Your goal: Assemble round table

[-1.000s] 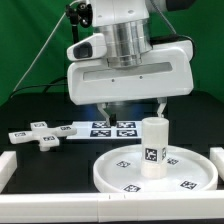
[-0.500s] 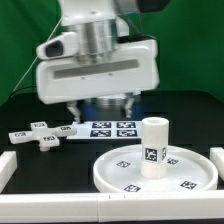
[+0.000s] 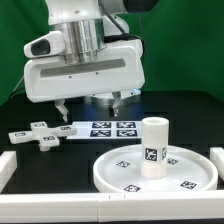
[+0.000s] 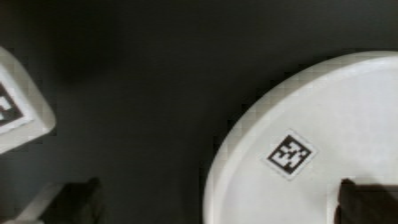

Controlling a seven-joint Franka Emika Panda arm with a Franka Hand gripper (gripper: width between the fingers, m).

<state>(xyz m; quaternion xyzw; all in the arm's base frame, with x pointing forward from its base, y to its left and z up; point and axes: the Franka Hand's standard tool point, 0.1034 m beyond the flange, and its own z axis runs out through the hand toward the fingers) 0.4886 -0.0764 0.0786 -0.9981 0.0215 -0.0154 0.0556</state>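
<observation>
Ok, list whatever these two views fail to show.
- Exterior view: the hub of the large white rimmed round disc is hidden by the short white cylinder leg standing on it; whether the leg is seated cannot be told.
- Wrist view: a white tagged piece is cut off by the frame edge and blurred; which part it is is unclear.
- Wrist view: the open tool shows its fingertips only as dark blurs.
</observation>
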